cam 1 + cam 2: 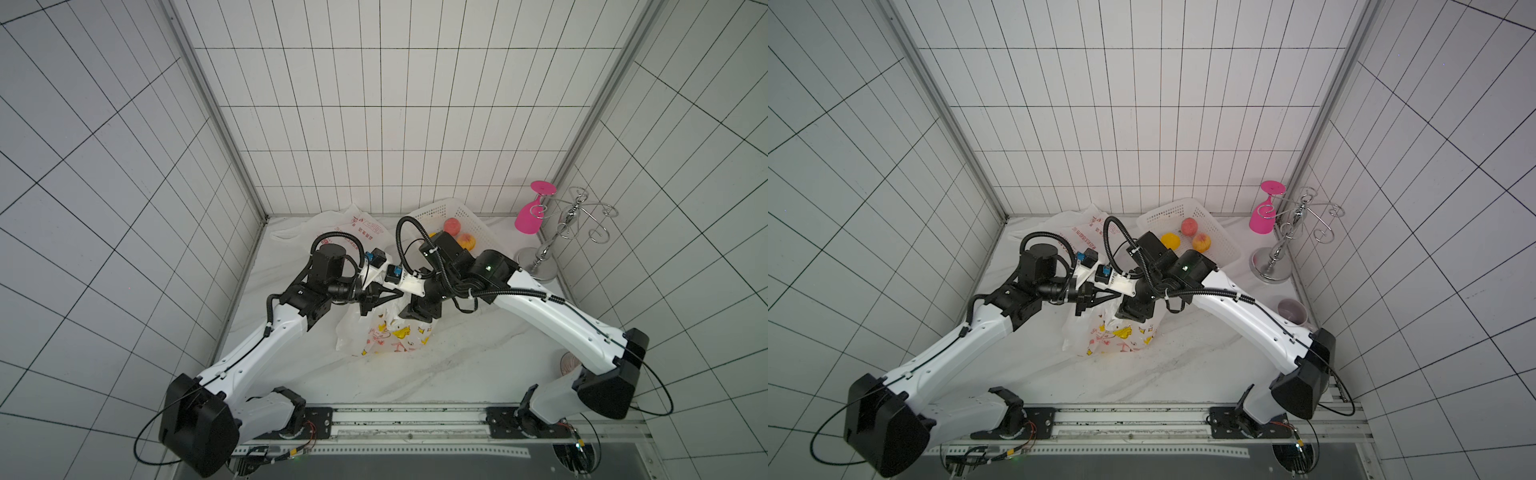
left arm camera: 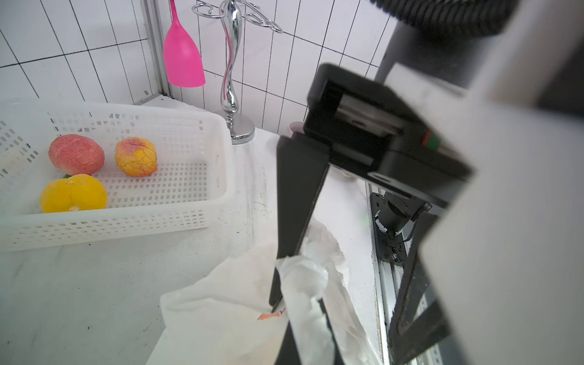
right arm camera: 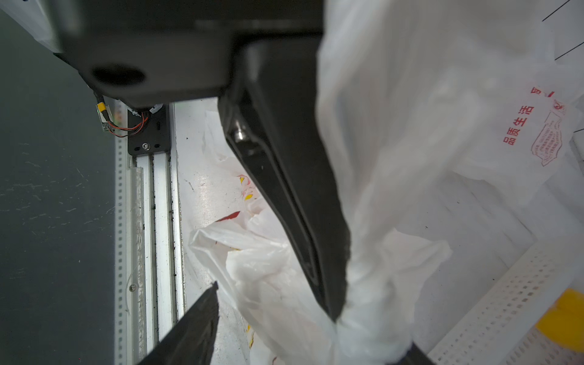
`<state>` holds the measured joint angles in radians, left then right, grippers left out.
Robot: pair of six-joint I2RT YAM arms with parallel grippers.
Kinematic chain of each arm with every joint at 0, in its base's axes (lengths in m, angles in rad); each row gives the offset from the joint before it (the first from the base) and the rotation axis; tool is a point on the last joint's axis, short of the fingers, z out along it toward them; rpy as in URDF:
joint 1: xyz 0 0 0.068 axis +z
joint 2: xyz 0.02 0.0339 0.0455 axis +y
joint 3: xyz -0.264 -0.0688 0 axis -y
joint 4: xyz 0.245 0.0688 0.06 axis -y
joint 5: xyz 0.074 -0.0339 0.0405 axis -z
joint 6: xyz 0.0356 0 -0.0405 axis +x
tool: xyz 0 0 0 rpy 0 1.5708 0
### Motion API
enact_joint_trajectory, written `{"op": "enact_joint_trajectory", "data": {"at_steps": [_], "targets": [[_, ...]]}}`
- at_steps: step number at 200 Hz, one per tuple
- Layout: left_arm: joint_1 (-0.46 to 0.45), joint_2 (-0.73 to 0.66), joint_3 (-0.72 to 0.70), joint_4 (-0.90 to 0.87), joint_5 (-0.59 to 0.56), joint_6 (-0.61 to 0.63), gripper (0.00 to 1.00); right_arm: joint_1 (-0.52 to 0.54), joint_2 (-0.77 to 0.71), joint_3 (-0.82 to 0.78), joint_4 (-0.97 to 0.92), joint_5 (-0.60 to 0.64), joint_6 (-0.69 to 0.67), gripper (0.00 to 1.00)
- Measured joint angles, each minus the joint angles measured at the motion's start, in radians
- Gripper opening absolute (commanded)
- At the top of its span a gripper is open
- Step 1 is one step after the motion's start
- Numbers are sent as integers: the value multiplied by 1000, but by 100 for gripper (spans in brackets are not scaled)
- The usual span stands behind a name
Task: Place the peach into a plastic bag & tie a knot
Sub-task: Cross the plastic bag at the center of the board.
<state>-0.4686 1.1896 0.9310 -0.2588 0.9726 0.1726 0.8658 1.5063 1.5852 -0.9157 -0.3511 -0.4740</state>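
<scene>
A white plastic bag (image 1: 386, 336) with yellow and red print stands mid-table; an orange patch shows faintly through its lower part. My left gripper (image 2: 298, 303) is shut on a twisted strand of the bag's top (image 2: 303, 281); in both top views it reaches in from the left (image 1: 390, 293). My right gripper (image 3: 313, 319) is open, its two fingers (image 3: 196, 328) wide apart on either side of the bunched bag neck (image 3: 373, 284). Two peaches (image 2: 76, 154) (image 2: 136, 156) and a yellow fruit (image 2: 74, 193) lie in the white basket (image 2: 177, 218).
A second white bag (image 1: 357, 226) with red print lies at the back left. A pink glass (image 1: 530, 216) hangs on a chrome rack (image 1: 544, 257) at the back right. A pale cup (image 1: 1291, 309) stands by the right wall. The mounting rail (image 1: 407, 419) runs along the front edge.
</scene>
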Motion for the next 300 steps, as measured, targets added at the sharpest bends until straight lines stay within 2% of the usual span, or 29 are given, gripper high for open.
{"op": "enact_joint_trajectory", "data": {"at_steps": [34,61,112,147,232,282,300], "targets": [[15,0,0,8,5,-27,0,0,0,0,51,0,37,47],[32,-7,-1,12,30,-74,0,-2,2,0,78,2,39,39],[43,-12,-17,50,38,-101,0,-11,8,-2,105,0,47,41],[45,-12,-22,58,30,-105,0,-28,10,-16,128,-29,39,52],[34,-24,-38,69,49,-73,0,-107,-4,-59,165,-124,41,57],[33,-24,-38,77,63,-66,0,-107,3,-61,163,-158,40,49],[33,-24,-38,77,61,-67,0,-106,14,-61,157,-161,39,49]]}}
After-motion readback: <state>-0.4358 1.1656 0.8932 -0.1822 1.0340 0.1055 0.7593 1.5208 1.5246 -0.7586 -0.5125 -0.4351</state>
